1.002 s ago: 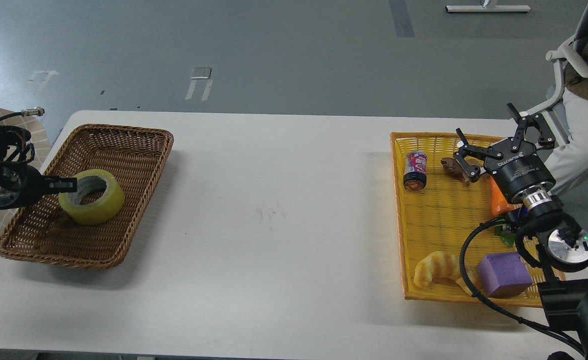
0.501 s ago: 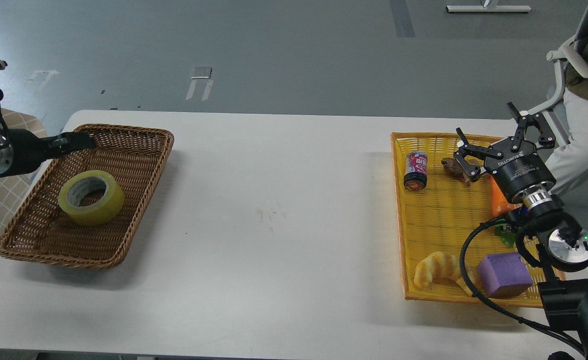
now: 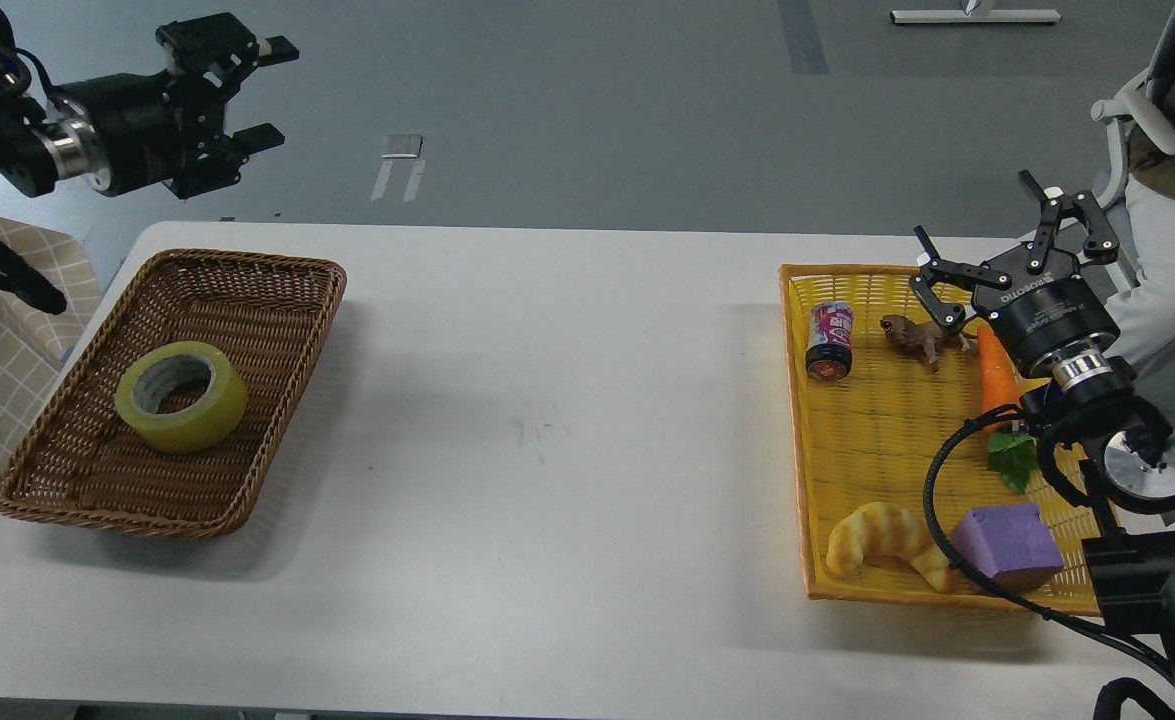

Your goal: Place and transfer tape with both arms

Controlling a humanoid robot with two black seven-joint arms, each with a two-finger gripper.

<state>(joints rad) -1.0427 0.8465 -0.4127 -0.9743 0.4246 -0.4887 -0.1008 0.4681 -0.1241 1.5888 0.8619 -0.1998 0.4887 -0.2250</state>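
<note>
While the tape (image 3: 182, 395) lies in the brown basket (image 3: 277, 280), the left gripper (image 3: 269, 90) at 10 o'clock and the right gripper (image 3: 1009, 245) at 3 o'clock are spread wide, empty.

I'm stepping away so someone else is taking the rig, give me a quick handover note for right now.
Left gripper: open, empty, raised beyond the table's far left edge.
Right gripper: open, empty, over the yellow tray.
Tape: lying flat in the brown wicker basket, nothing touching it.
Done: tape appears placed in the basket.
Left: possibly nothing; confirm whether another transfer is planned.

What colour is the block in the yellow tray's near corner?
Purple; the block shows best in the head view, beside the croissant.
</note>
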